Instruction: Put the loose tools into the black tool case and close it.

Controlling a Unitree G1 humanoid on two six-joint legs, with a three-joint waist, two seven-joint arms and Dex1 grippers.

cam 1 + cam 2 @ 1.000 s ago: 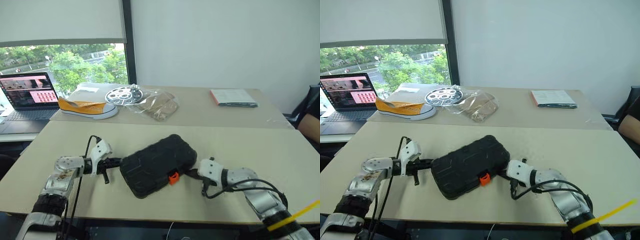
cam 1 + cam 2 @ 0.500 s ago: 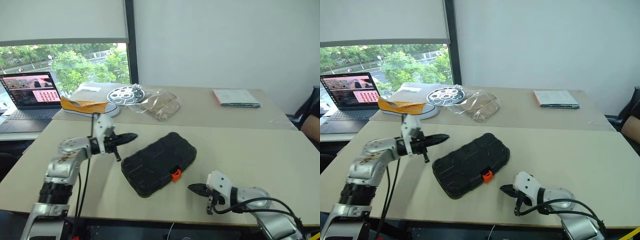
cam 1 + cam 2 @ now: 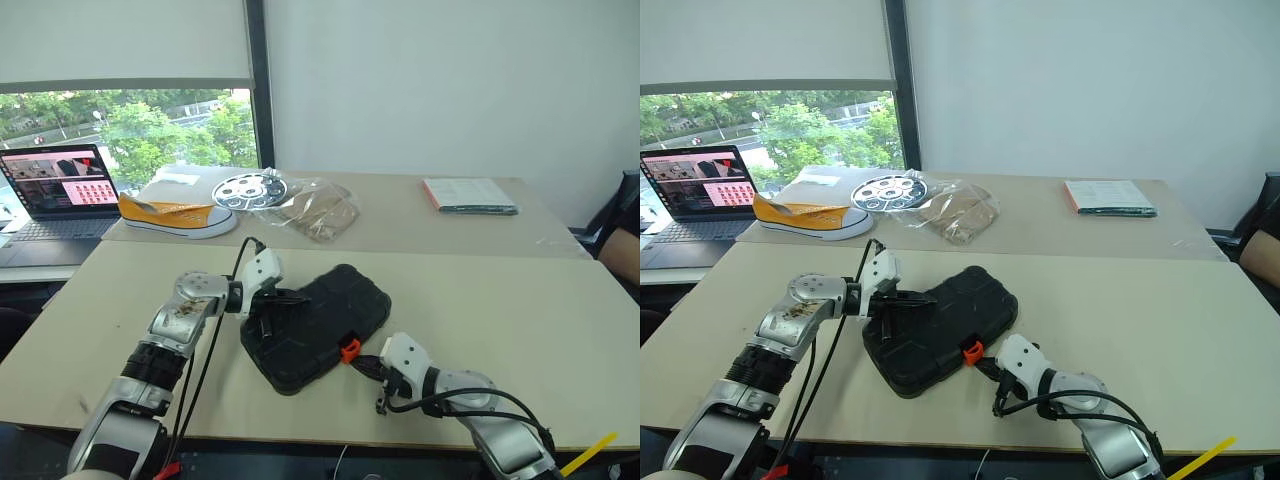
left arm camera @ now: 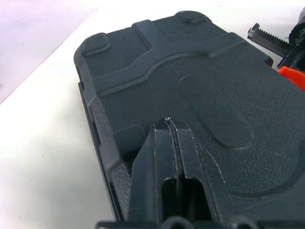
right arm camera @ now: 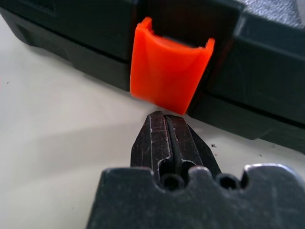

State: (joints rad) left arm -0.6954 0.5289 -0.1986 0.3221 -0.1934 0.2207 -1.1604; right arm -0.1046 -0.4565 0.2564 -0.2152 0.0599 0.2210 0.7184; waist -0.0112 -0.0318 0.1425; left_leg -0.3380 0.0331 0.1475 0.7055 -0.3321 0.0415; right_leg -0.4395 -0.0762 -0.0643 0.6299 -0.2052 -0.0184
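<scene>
Tool case [image 3: 315, 325] lid down on bench [image 3: 520, 300]. Left gripper [image 4: 167, 125] pressed together atop lid; right gripper [image 5: 164, 119] pressed together just beside orange latch [image 5: 167, 71]. Latching step; next, likely push latch home.

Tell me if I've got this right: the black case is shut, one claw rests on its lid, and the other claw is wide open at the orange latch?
Not quite. The right gripper at the orange latch is shut, fingers pressed together, as the right wrist view shows. The black case is shut, with the left gripper on its lid.
</scene>
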